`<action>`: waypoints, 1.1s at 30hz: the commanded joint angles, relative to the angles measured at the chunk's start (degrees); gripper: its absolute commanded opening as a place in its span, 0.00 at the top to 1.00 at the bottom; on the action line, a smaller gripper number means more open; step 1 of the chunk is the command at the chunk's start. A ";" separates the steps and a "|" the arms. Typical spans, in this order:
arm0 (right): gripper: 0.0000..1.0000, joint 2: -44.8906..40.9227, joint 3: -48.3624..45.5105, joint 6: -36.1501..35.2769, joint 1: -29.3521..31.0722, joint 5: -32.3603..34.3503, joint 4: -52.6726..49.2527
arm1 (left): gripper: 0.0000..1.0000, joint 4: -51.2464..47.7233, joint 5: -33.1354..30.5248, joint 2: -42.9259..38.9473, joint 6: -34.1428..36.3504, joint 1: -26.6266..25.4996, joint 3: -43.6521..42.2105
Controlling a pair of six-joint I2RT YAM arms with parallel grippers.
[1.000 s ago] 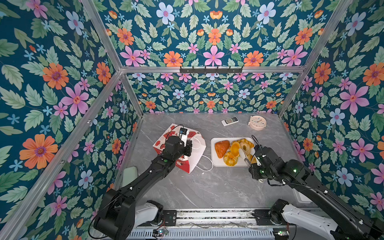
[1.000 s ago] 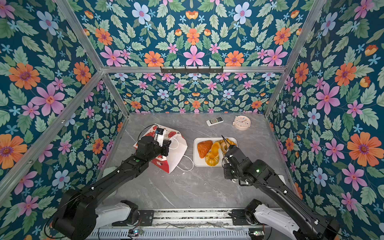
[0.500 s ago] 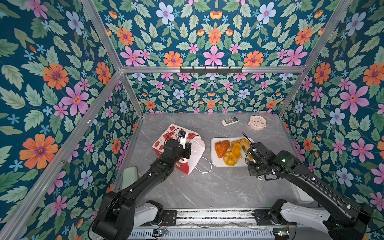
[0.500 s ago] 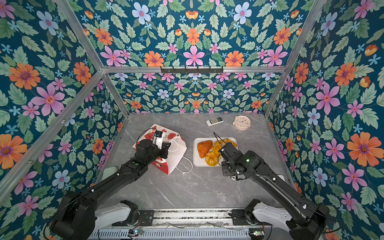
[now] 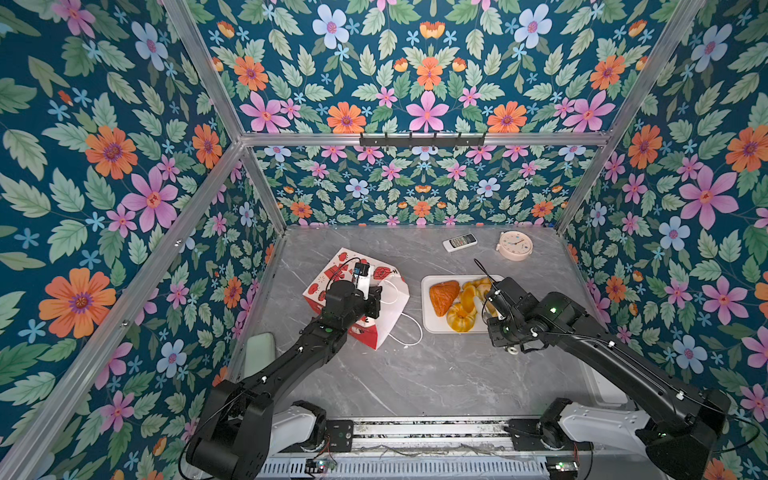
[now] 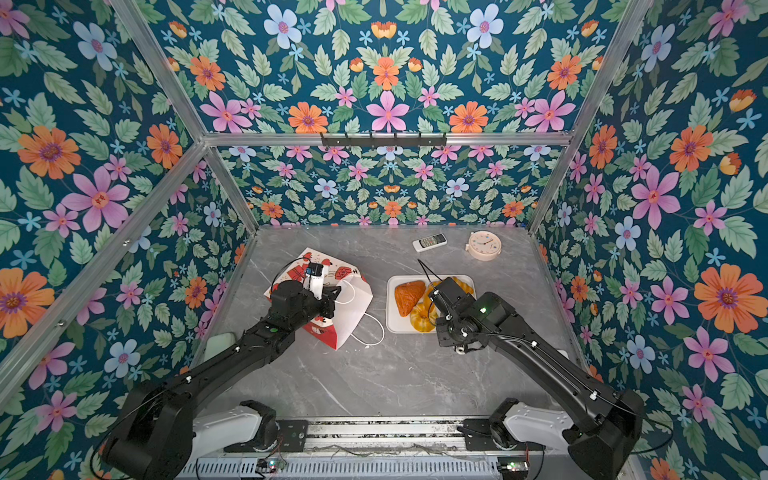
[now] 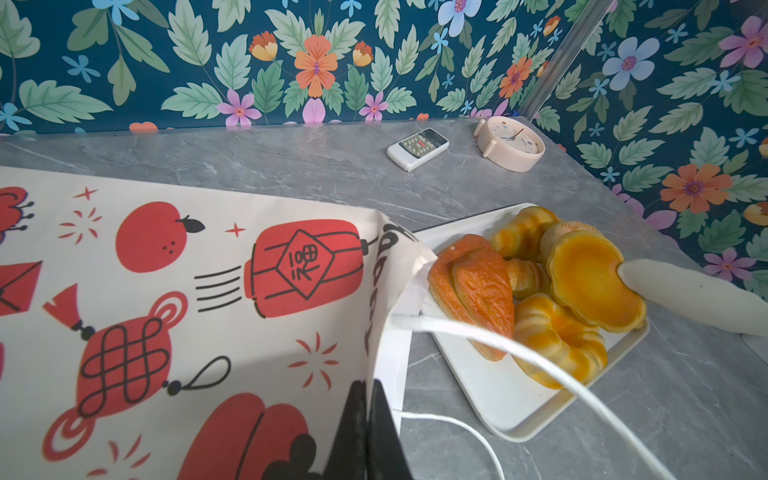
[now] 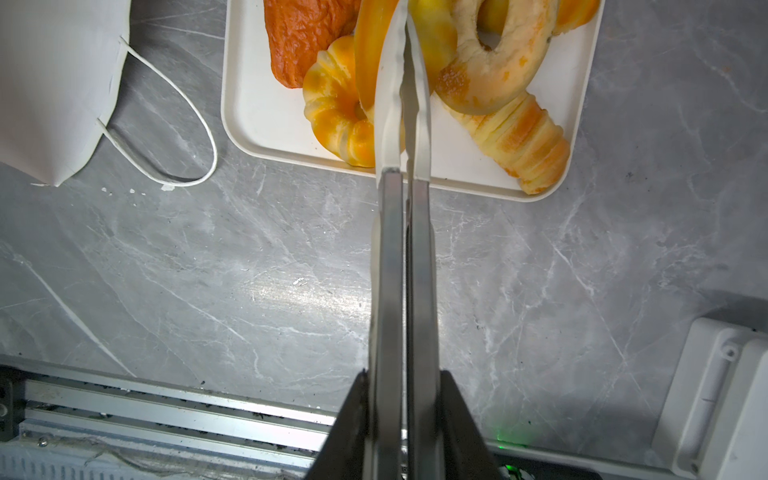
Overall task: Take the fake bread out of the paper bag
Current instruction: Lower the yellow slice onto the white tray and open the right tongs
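Nearest me lies bare grey table point(image 8: 249, 270). Over the near edge of the white tray point(image 8: 266, 120) my right jaws stand almost closed. Only a thin slit shows between the long white tips of the tongs they hold, and the edge of the flat yellow bun is gripped in it. The fake bread point(image 5: 459, 320) is heaped on that tray: a brown pastry point(image 8: 303, 37), a twisted ring bun point(image 8: 332, 112), a ring donut point(image 8: 515, 50) and a ridged roll point(image 8: 523, 141). Just beside the tray the paper bag point(image 5: 392, 320) lies tipped over with its mouth toward the tray and a cord handle point(image 8: 178, 108) on the table. My left jaws are pinched tight on the bag's rim. I cannot see inside the bag. Farthest back are the remote point(image 7: 417, 148) and the alarm clock point(image 7: 510, 143).
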 commanded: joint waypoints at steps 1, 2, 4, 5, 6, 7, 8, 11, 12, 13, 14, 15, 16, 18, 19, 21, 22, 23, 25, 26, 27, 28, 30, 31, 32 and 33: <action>1.00 0.40 -0.01 -0.64 0.16 -1.83 1.23 | 1.00 2.44 0.76 0.15 -0.42 0.30 -0.01; 1.00 0.52 -0.01 -0.73 0.25 -2.16 1.61 | 1.00 2.48 0.76 0.15 -0.50 0.34 -0.10; 1.00 0.97 0.14 -1.00 0.42 -2.87 2.40 | 1.00 2.64 0.94 0.15 -0.60 0.37 -0.23; 1.00 1.13 0.16 -1.07 0.65 -3.09 2.79 | 1.00 2.66 0.90 0.07 -0.57 0.38 -0.28; 1.00 1.40 0.16 -1.26 0.61 -3.45 3.30 | 1.00 2.66 1.01 0.07 -0.61 0.43 -0.36; 1.00 1.67 0.03 -1.31 0.70 -3.85 3.87 | 1.00 2.66 0.94 0.07 -0.66 0.45 -0.44; 1.00 1.94 -0.08 -1.51 0.69 -4.10 4.41 | 1.00 2.66 0.91 -0.02 -0.71 0.47 -0.45; 1.00 2.82 -0.63 -1.80 0.69 -4.87 6.14 | 1.00 2.75 1.10 -0.20 -0.79 0.49 -0.71; 1.00 3.02 -0.76 -1.88 0.71 -5.24 6.70 | 1.00 2.83 1.12 -0.20 -0.88 0.52 -0.72; 1.00 3.11 -0.89 -1.88 0.74 -5.87 7.46 | 1.00 2.83 1.20 -0.18 -0.88 0.48 -0.72; 1.00 3.28 -0.98 -1.97 0.68 -6.09 7.97 | 1.00 2.83 1.28 -0.22 -0.96 0.50 -0.71; 1.00 3.37 -1.11 -1.97 0.68 -6.30 8.55 | 1.00 2.92 1.27 -0.29 -0.97 0.58 -0.72; 0.99 3.53 -1.22 -1.97 0.69 -6.64 9.26 | 1.00 3.01 1.38 -0.29 -1.05 0.56 -0.72; 0.99 4.02 -1.40 -2.06 0.70 -6.67 10.24 | 1.00 3.22 1.63 -0.20 -1.21 0.59 -0.71; 0.99 4.29 -1.40 -2.13 0.68 -6.70 10.55 | 1.00 3.27 1.71 -0.20 -1.31 0.57 -0.69; 0.98 4.47 -1.41 -2.15 0.70 -6.81 11.21 | 1.00 3.36 1.80 -0.11 -1.41 0.57 -0.54; 0.97 4.37 -1.49 -2.15 0.69 -7.26 11.71 | 1.00 3.31 1.84 -0.11 -1.43 0.60 -0.54; 0.97 4.27 -1.55 -2.15 0.75 -7.59 12.16 | 1.00 3.27 1.85 -0.11 -1.41 0.60 -0.47; 0.95 4.08 -1.75 -2.15 0.68 -7.99 12.80 | 1.00 3.19 1.97 -0.14 -1.41 0.59 -0.45; 0.95 4.08 -1.85 -2.15 0.69 -8.06 13.08 | 1.00 3.19 2.00 -0.07 -1.48 0.52 -0.37; 0.94 4.04 -2.10 -2.16 0.68 -8.29 13.64 | 1.00 3.25 2.07 -0.11 -1.47 0.53 -0.36; 0.94 4.08 -2.46 -2.24 0.69 -8.57 14.39 | 1.00 3.36 2.15 -0.04 -1.57 0.52 -0.39; 0.93 4.32 -2.96 -2.15 0.71 -9.33 15.55 | 1.00 3.49 2.26 0.06 -1.67 0.60 -0.41; 0.94 4.51 -3.13 -2.24 0.73 -9.50 16.26 | 1.00 3.61 2.40 0.07 -1.76 0.56 -0.37; 0.93 4.60 -3.41 -2.24 0.74 -9.89 16.92 | 1.00 3.63 2.49 0.07 -1.76 0.54 -0.36; 0.93 4.52 -3.61 -2.23 0.69 -10.30 17.66 | 1.00 3.70 2.57 0.07 -1.83 0.57 -0.36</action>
